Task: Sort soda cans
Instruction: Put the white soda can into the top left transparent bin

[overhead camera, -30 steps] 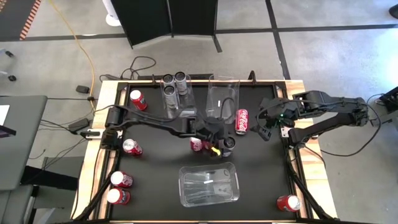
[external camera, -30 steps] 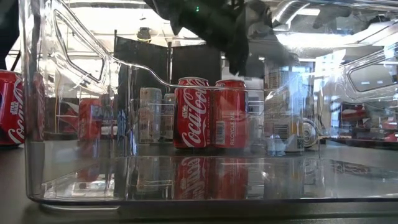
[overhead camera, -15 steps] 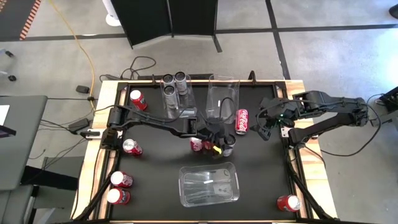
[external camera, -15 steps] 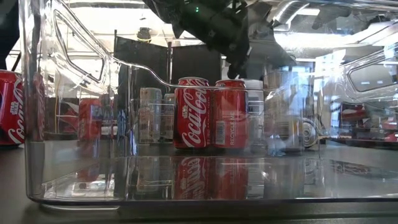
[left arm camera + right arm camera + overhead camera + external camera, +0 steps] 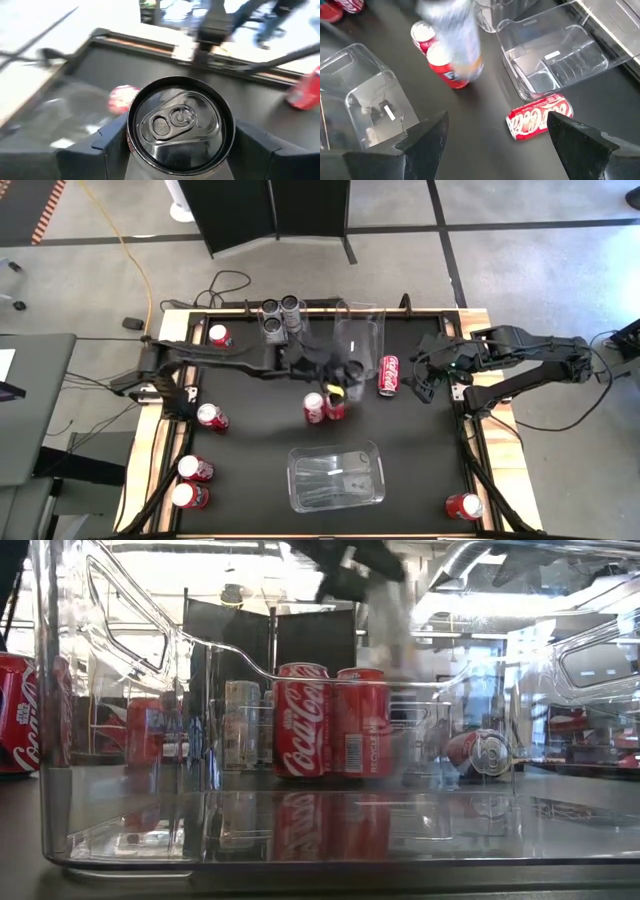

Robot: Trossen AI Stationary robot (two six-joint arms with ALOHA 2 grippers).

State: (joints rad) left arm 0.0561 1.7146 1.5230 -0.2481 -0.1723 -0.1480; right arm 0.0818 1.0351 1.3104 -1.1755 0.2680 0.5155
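My left gripper [image 5: 346, 370] is shut on a silver soda can [image 5: 180, 124] and holds it in the air near the empty far bin [image 5: 359, 335]. The same can shows blurred in the right wrist view [image 5: 458, 36]. Below it, two red soda cans [image 5: 315, 408] [image 5: 336, 406] stand on their bases on the black mat. Another red can [image 5: 389, 374] lies on its side. Three silver cans [image 5: 280, 318] stand in the far-left bin. My right gripper [image 5: 428, 383] waits open at the table's right, near the lying can. My left gripper pinches the silver can's side wall [image 5: 131, 144] between its two fingers [image 5: 106, 146], one on each side, just below the rim. The fingers come from the table's left, slanting downward. The can is lifted clear of the mat with its top up.
A clear empty bin [image 5: 336, 476] sits near the front edge. More red cans stand along the left side [image 5: 218, 336] [image 5: 212, 417] [image 5: 195, 469] [image 5: 187, 496], and one at the near right corner [image 5: 463, 506]. Bare mat lies between the bins.
My left gripper has shut on the silver can that stood beside the two red cans. It has then risen quickly and gone toward the far edge with it. The can is now lifted clear of the mat; the two red cans remain standing.
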